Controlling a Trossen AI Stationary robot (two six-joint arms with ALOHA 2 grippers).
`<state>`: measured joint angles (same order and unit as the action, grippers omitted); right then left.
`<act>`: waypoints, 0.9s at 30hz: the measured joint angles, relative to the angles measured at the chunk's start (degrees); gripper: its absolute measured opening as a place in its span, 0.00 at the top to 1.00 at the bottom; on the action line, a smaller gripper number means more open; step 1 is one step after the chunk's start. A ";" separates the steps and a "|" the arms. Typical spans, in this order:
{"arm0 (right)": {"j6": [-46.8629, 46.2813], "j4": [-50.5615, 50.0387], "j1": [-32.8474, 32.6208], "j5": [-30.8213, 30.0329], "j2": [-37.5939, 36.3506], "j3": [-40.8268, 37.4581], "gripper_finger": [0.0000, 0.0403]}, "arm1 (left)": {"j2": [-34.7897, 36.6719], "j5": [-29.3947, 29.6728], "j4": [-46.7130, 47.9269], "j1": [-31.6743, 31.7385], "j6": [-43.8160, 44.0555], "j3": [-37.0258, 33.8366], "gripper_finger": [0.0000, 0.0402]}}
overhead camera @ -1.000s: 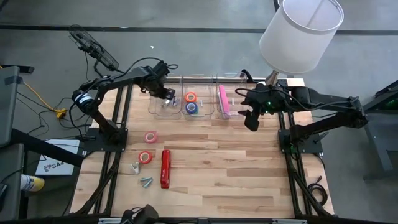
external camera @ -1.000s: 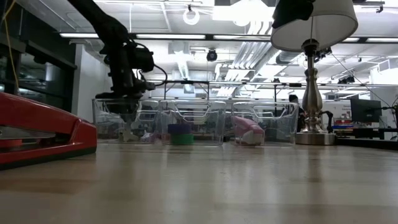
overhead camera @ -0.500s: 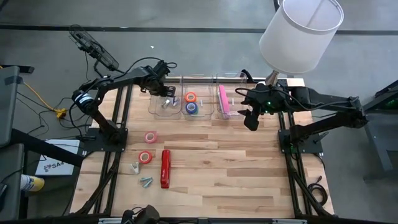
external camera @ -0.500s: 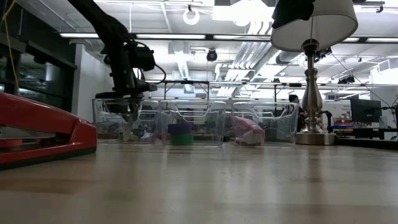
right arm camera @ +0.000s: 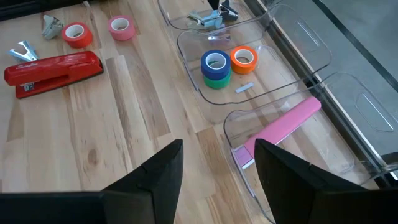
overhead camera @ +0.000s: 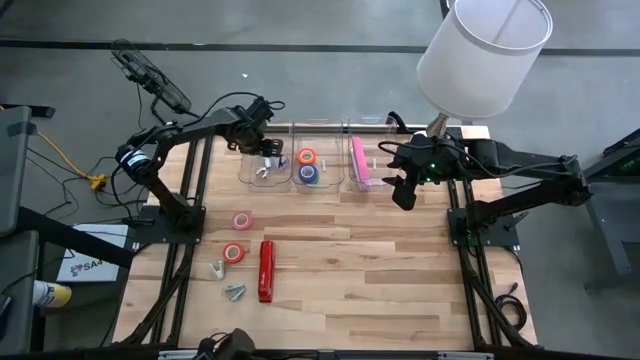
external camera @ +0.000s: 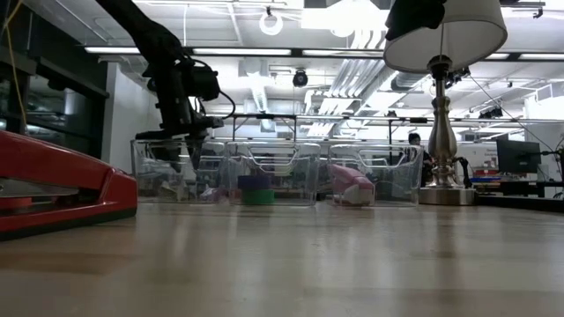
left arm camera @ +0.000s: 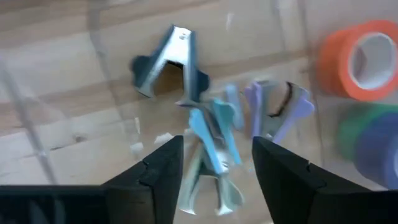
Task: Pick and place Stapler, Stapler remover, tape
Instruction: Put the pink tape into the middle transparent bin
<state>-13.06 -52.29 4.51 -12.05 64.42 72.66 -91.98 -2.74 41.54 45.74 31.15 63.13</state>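
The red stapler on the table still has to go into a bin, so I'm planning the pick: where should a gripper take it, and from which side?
Judging by its pose, come straight down on the red stapler and close across its narrow width near mid-length. It lies flat on the table, long and slim, with bare wood on its right; the red tape roll and silvery staple removers crowd its left.

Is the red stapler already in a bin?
No, the red stapler lies on the bare table, apart from the clear bins.
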 joint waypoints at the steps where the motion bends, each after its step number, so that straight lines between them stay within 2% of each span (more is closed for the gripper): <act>1: 0.00 0.00 0.00 0.00 0.00 0.00 0.53 | 0.00 -0.70 0.29 0.00 -0.59 0.25 0.52; 6: -0.11 0.00 0.00 0.00 0.00 0.00 0.53 | -0.02 -2.30 1.63 0.00 -2.21 2.66 0.52; 13: -1.09 -0.32 0.00 0.82 0.00 0.00 0.53 | 0.61 -2.08 8.45 -0.02 -5.77 7.83 0.52; 20: -1.53 -0.56 -0.02 1.05 0.00 0.00 0.53 | 5.66 0.53 14.66 -0.21 -7.49 9.51 0.52; 27: -1.38 -0.61 -0.02 1.07 0.00 0.00 0.53 | 11.03 1.91 19.16 -2.96 -8.34 9.60 0.52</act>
<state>-14.44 -52.90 4.49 -10.98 64.42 72.66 -80.96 -0.82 60.69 42.77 22.81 72.73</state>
